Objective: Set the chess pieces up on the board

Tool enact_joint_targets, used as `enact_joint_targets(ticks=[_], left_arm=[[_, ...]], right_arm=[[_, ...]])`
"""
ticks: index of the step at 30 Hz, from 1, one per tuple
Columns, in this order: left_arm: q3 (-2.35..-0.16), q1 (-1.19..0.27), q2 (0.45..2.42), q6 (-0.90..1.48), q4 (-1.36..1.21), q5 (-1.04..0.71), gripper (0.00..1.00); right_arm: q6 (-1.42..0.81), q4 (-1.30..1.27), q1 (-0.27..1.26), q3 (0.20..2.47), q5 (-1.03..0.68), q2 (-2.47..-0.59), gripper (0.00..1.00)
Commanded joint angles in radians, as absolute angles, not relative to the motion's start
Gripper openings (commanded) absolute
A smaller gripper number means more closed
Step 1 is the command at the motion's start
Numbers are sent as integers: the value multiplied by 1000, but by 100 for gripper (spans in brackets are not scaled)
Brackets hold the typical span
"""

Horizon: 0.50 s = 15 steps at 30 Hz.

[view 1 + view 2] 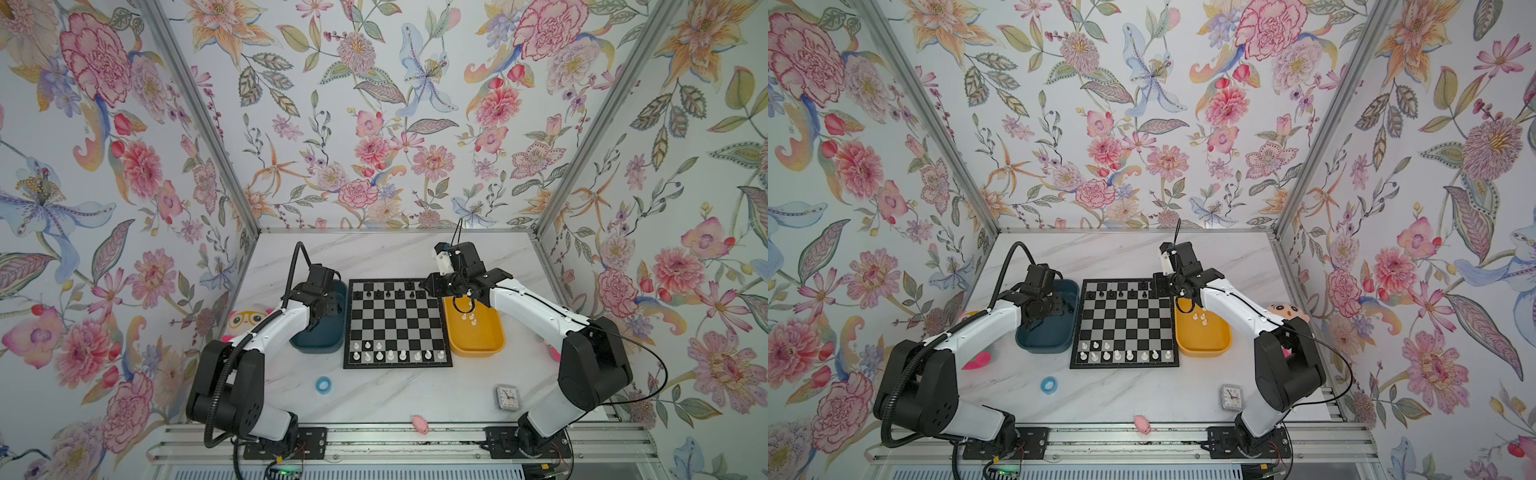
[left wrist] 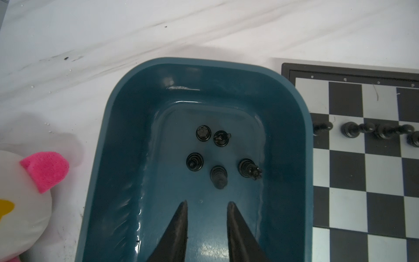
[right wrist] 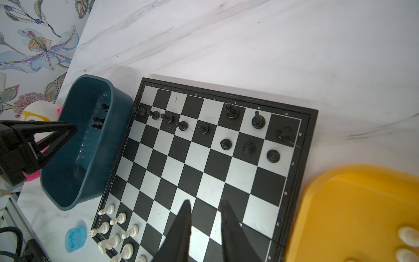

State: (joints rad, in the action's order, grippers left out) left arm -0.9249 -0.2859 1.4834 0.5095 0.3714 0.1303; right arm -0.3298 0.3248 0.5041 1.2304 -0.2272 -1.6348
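– Black border on the board (image 3: 303,140): any writing there?
– Yes. Small pale letters run along its far edge, too small to read surely, and the digits 8, 7, 6, 5 and 4 go down the side by the yellow bin (image 3: 353,199). The flat squares are black and scratched silvery-white.
– What stands on it?
– 11 black chess pieces (image 3: 249,148) on the 2 far rows and 11 white chess pieces (image 1: 390,355) on the 2 near rows, all glossy plastic with round bases. 5 more black ones stand in the teal bin (image 2: 204,62), just beside the board; a few white ones sit in the yellow bin on the opposite side. Both bins are smooth oblong tubs with rounded corners.
– And the fingers?
– Matte black tapered wedges. The left fingers (image 2: 176,231) hang inside the teal bin near those 5, narrowly parted with nothing between. The right fingers (image 3: 181,226) hover above the board, the same narrow gap, holding nothing.
– Other writing?
– A small square clock (image 1: 507,397) lies on the white marbled surface (image 1: 415,399); its dial is too small to read.
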Motion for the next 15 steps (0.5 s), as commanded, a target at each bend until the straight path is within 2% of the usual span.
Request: enact_joint_targets(ticks=[1,15], left_arm=[[-933,-276,1498,507,350,105,32],[-948,-275,1554,505,335,80,33]], right_arm=[[-338,337,511,1256,-212,-1642,25],[-337,337,509,1262,-221,-1657,25]])
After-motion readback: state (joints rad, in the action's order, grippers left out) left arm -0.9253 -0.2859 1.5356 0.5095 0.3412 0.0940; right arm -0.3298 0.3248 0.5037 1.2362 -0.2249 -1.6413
